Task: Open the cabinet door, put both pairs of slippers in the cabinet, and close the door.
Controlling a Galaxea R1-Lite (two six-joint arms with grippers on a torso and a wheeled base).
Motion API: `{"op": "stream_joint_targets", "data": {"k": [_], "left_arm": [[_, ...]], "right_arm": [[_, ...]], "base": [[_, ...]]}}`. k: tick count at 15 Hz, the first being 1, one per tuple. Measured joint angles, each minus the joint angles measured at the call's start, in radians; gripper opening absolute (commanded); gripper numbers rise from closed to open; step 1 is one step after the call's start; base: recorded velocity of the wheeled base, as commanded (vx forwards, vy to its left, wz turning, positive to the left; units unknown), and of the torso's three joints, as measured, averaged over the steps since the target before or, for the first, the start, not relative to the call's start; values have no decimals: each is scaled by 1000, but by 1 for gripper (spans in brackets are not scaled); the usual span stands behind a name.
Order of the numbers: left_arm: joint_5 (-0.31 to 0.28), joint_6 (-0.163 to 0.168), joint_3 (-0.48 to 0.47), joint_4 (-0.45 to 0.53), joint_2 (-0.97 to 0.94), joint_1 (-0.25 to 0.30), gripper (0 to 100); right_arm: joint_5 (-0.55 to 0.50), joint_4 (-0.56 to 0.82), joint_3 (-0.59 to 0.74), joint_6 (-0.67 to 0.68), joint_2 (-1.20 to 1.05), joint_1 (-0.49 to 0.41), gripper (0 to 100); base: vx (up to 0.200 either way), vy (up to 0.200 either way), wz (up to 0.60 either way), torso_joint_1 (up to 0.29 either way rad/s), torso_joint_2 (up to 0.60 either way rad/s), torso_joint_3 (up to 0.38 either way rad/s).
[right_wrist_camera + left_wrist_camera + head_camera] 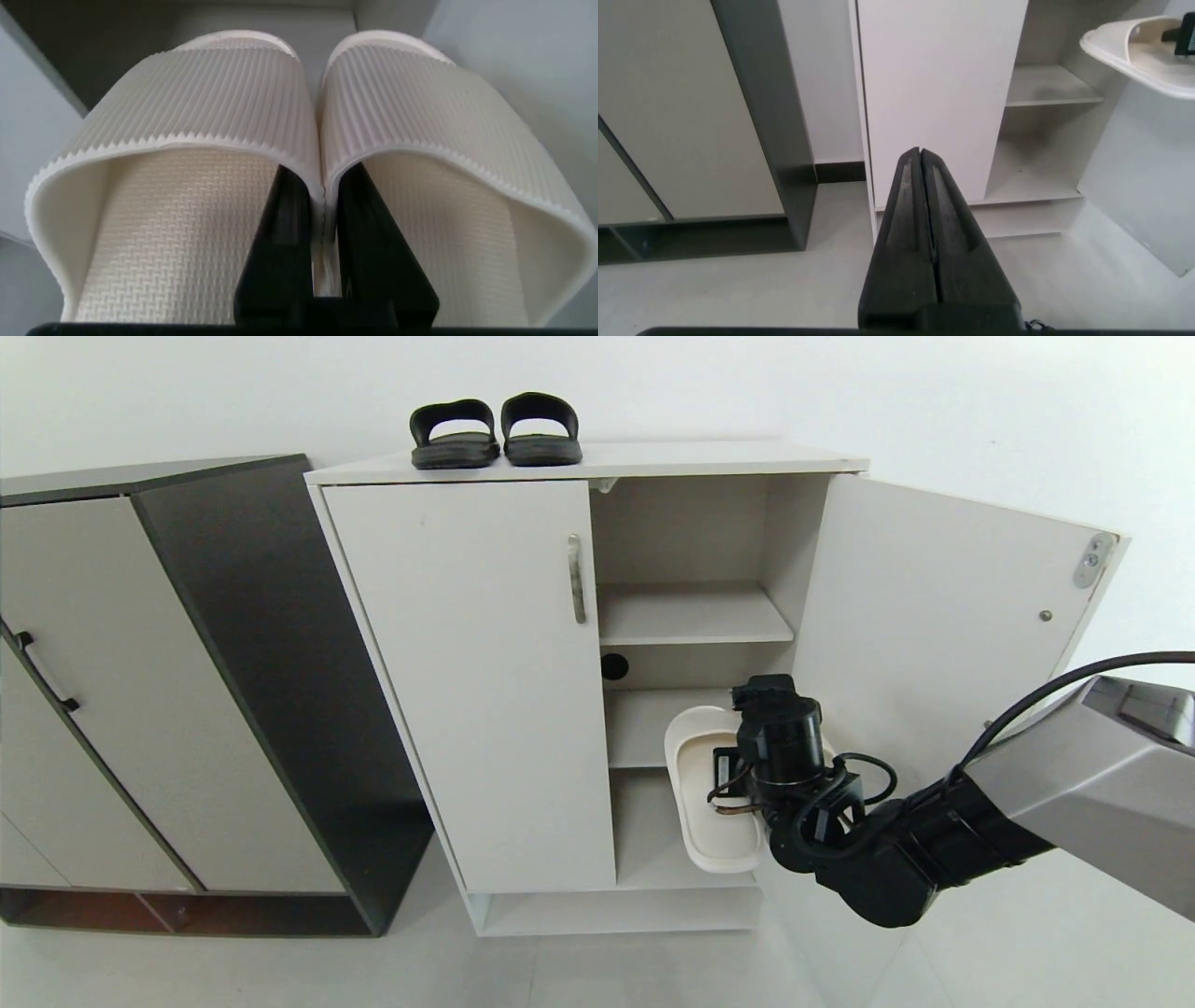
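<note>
The right end effector [322,191] was clamped on the white slippers [702,803], pinching their inner strap edges together. It held the pair side by side at the cabinet's [709,455] open right half, level with the lower shelves, long axes running front to back and toes pointing inside. The black slippers [495,429] sat side by side on the cabinet's top, lengthwise front to back. The left end effector [920,157], fingers pressed together and empty, was before the cabinet's closed left door [467,691].

Atop the cabinet [467,691], one slipper pair [456,441]. Before its open right half, in the right gripper [322,187], the other pair [709,803].
</note>
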Motion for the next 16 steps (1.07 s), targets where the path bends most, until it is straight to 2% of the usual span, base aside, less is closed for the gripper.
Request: {"op": "stream_joint_targets", "data": {"k": [16], "left_arm": [[0, 0, 0, 0, 0, 0, 0]], "right_arm": [[16, -2, 23, -2, 8, -73, 0]], "base": [[0, 0, 0, 0, 0, 0]]}}
